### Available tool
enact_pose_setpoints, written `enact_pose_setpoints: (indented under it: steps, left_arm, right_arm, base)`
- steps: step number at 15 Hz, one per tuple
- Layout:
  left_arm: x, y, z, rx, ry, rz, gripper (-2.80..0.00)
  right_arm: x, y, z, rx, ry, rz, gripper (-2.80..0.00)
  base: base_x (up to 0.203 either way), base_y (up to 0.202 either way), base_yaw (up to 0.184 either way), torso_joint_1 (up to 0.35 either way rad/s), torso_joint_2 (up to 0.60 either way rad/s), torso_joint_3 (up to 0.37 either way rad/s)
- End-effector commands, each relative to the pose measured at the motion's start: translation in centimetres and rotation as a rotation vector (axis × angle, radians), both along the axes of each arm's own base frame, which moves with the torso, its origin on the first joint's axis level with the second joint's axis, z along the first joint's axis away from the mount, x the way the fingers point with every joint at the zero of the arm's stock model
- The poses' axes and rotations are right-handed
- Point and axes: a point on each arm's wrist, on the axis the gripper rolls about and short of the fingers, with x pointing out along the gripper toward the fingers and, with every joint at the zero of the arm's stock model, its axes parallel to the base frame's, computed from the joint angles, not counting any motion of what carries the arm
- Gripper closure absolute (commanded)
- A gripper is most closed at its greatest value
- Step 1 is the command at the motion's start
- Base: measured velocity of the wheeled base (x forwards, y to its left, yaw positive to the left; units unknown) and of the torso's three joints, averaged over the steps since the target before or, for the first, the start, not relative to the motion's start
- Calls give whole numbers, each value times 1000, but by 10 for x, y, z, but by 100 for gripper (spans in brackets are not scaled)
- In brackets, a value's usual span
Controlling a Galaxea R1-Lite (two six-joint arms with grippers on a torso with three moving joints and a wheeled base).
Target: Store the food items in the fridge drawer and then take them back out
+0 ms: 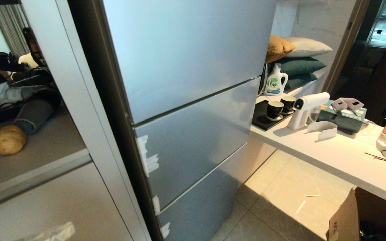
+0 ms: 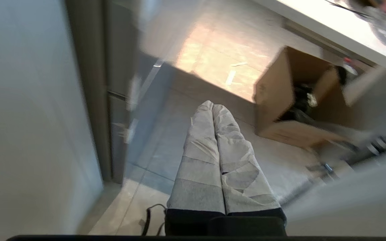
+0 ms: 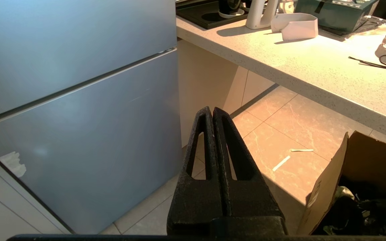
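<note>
While the potato (image 1: 8, 139) lies on the shelf (image 1: 45, 147), we see both the left end effector (image 2: 212, 106) and the right end effector (image 3: 212, 109) pressed together, empty.

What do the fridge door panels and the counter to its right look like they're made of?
Fridge door panels: smooth matte silver-blue, likely coated metal or frosted glass; they give a soft diffuse sheen with no sharp reflections. Counter: pale speckled slab, probably stone or quartz composite; the right wrist view shows fine flecks and a thick square edge.

Grey shelf (image 1: 45, 147) w/ tan potato (image 1: 8, 139) beside grey hair dryer (image 1: 34, 113).
</note>
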Motion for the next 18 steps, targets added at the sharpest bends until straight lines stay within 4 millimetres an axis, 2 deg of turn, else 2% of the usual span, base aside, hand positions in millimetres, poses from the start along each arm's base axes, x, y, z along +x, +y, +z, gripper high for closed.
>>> enact_pose_setpoints:
  steps: [1,3,7,11,18]
  left_arm:
    - [46,-4,-9,36,62,37,0]
    - [60,-23,-8,90,25,50,0]
    - [102,-54,-10,108,-103,218,0]
    - [128,-65,-15,77,-201,315,0]
    - [151,-73,-9,51,-261,366,0]
  right_arm:
    - [0,0,0,1,1,0,0]
    - [0,0,0,1,1,0,0]
    - [0,0,0,13,1,0,0]
    - [0,0,0,13,1,-2,0]
    - [0,0,0,13,0,-1,0]
  base:
    - [0,0,0,0,0,0]
    - [0,0,0,0,0,0]
    - [0,0,0,0,0,0]
    - [0,0,0,0,0,0]
    - [0,0,0,0,0,0]
